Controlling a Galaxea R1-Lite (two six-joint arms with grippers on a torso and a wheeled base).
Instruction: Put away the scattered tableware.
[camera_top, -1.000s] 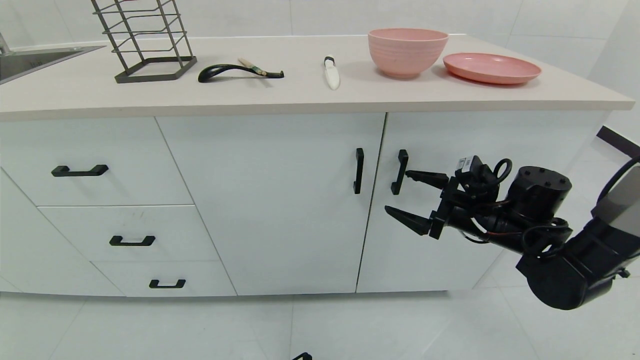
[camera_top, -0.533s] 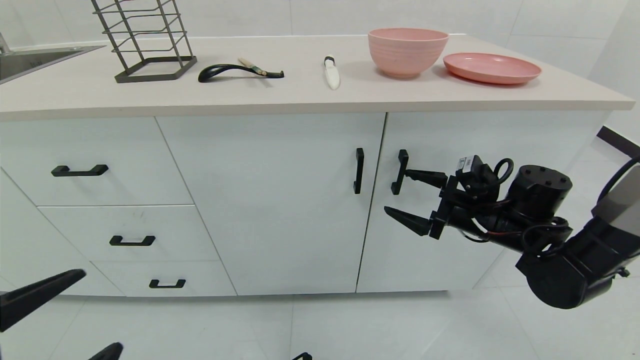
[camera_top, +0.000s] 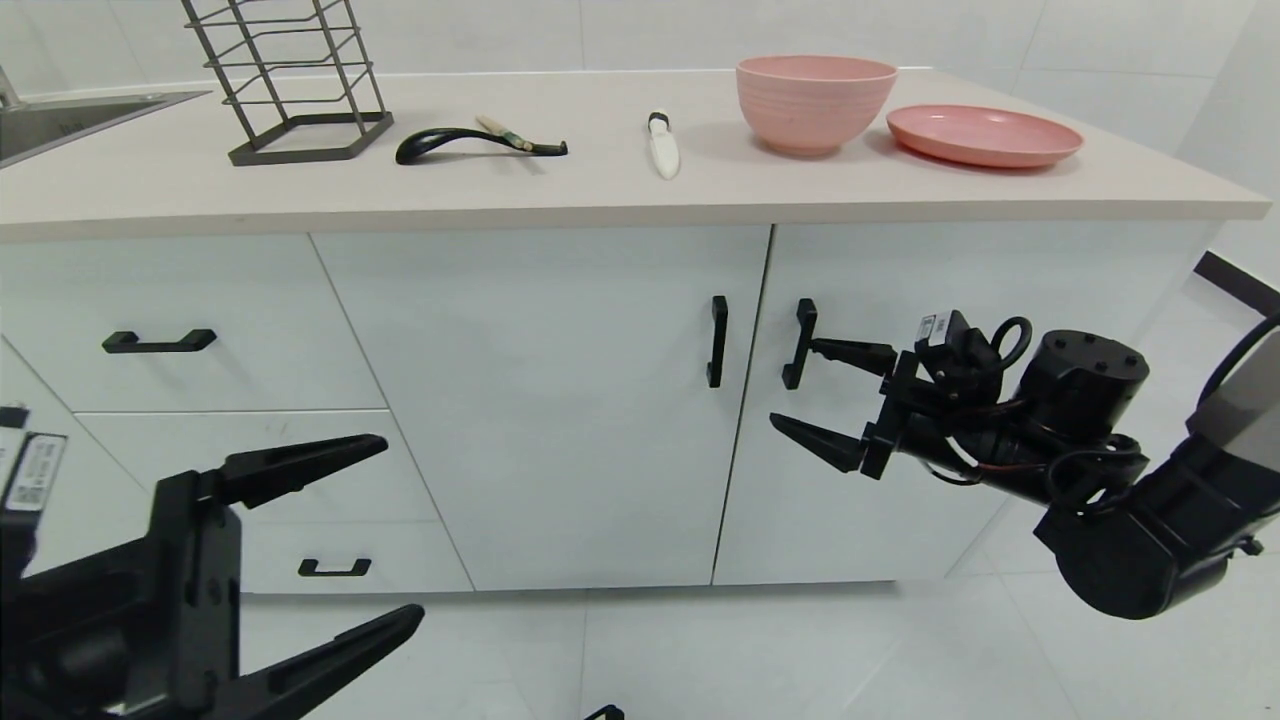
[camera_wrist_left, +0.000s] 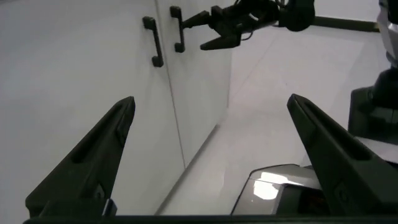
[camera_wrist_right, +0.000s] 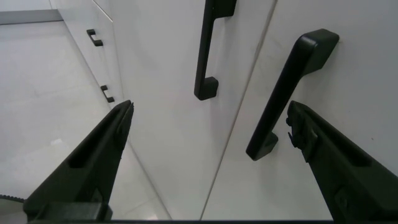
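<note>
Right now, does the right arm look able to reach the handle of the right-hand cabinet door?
Probably yes. The right gripper is open just in front of the right-hand door handle, one finger level with it, and nothing stands between them. Whether it touches the handle, I cannot tell.

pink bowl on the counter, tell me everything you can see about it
The pink bowl is round and deep, with a matte, faintly ridged outer wall that looks like plastic or something similar. It stands upright, mouth up, on the pale counter, toward its right end and back. Its inner bottom cannot be seen. A pink plate lies close on its right; they seem not to touch where they rest. Nothing holds the bowl.
</note>
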